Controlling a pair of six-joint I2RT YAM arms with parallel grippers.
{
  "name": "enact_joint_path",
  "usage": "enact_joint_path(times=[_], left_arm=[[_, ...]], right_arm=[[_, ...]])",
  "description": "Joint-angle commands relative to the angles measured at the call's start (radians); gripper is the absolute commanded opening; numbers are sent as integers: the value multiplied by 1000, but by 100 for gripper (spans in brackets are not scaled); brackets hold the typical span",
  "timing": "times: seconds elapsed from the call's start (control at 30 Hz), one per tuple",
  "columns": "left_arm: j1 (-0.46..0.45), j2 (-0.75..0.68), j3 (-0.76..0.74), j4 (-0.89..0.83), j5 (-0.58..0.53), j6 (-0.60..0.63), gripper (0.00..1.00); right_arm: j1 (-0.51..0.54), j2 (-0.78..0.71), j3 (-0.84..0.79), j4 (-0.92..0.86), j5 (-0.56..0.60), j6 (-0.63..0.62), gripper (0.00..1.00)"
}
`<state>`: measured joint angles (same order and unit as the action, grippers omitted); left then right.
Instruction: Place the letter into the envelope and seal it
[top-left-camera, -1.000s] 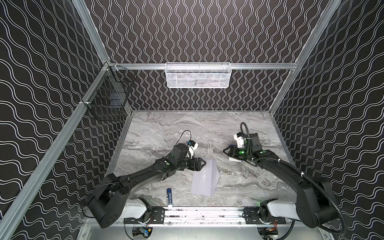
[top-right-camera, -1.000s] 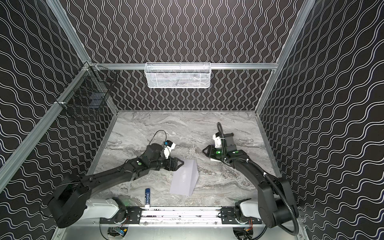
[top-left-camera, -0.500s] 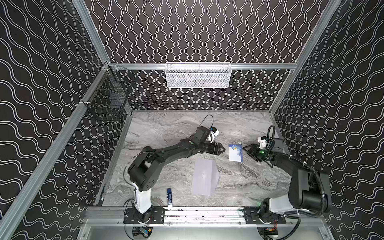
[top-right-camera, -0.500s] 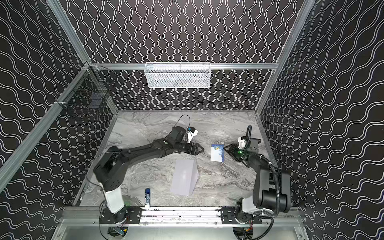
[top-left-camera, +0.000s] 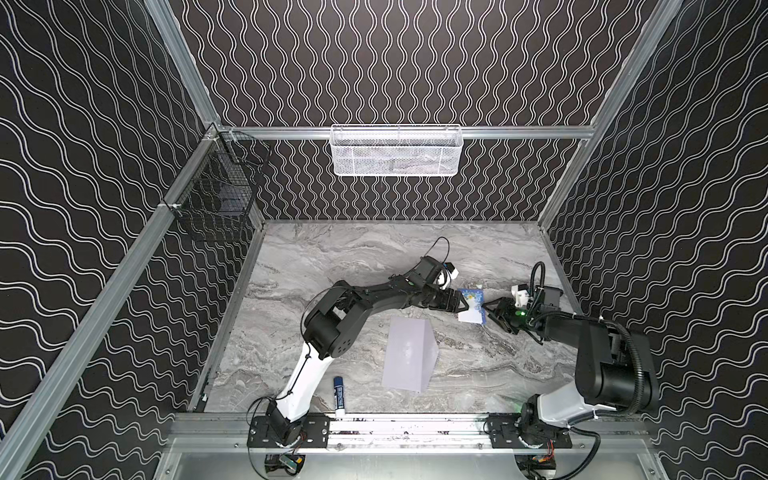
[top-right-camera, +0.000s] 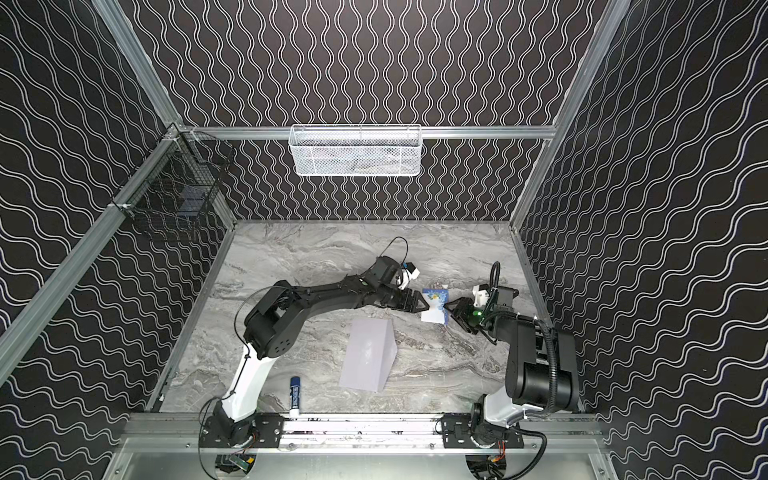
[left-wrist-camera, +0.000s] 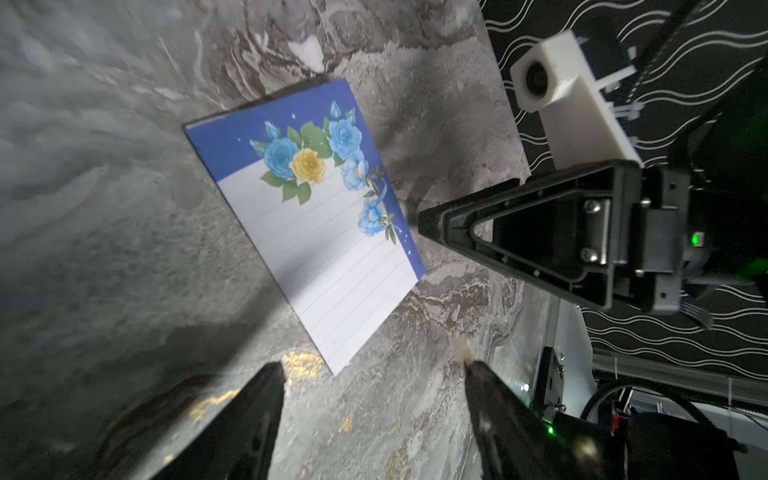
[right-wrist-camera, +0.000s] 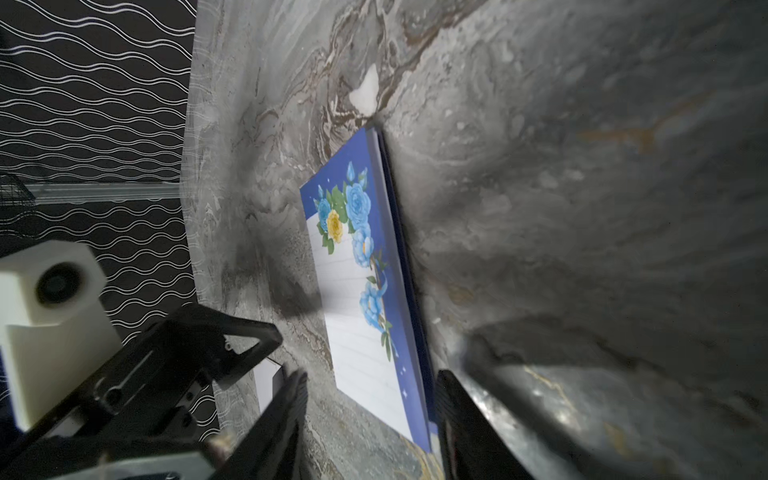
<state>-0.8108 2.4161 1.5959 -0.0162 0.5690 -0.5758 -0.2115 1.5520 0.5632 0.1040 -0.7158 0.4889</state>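
The letter (top-left-camera: 471, 306) lies flat on the marble tabletop (top-left-camera: 353, 257), right of the middle and about halfway between front and back. Its flower-printed corner faces up, and in the right wrist view (right-wrist-camera: 365, 299) its blue side edge shows more than 1 layer. A small white scrap (left-wrist-camera: 308, 50) sits on the marble just beyond the letter's far corner.

The 2 grippers meet at the letter from opposite sides. The left gripper (top-left-camera: 459, 301) reaches across the middle to the letter's left edge. Its jaws stand wide and hold nothing. In the left wrist view (left-wrist-camera: 374, 370) bare marble shows between the fingers (left-wrist-camera: 266, 399) and the letter's near corner (left-wrist-camera: 316, 216) lies just ahead of them.

The right gripper (top-left-camera: 493, 311) sits at the letter's right edge. Its jaws are about half apart and are not clamped. In its own wrist view (right-wrist-camera: 372, 379) the letter's near end runs in between the 2 fingers (right-wrist-camera: 453, 411).

The envelope (top-left-camera: 409, 353) lies apart from the letter, nearer the front edge and around the middle of the tabletop, with its triangular flap pointing right; both top views (top-right-camera: 368, 355) show it untouched. A blue glue stick (top-left-camera: 339, 395) lies at the front edge, left of the envelope.
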Motion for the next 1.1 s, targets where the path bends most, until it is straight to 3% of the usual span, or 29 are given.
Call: enact_joint_path(times=[0.0, 0.73, 1.07], left_arm=[[-4, 30, 25, 18, 39, -34, 72], [-8, 87, 32, 39, 62, -58, 66], [-8, 65, 2, 47, 49, -55, 65]], right_arm=[[0, 9, -8, 51, -26, 13, 51], [20, 27, -25, 160, -121, 92, 41], [23, 32, -16, 112, -55, 49, 41]])
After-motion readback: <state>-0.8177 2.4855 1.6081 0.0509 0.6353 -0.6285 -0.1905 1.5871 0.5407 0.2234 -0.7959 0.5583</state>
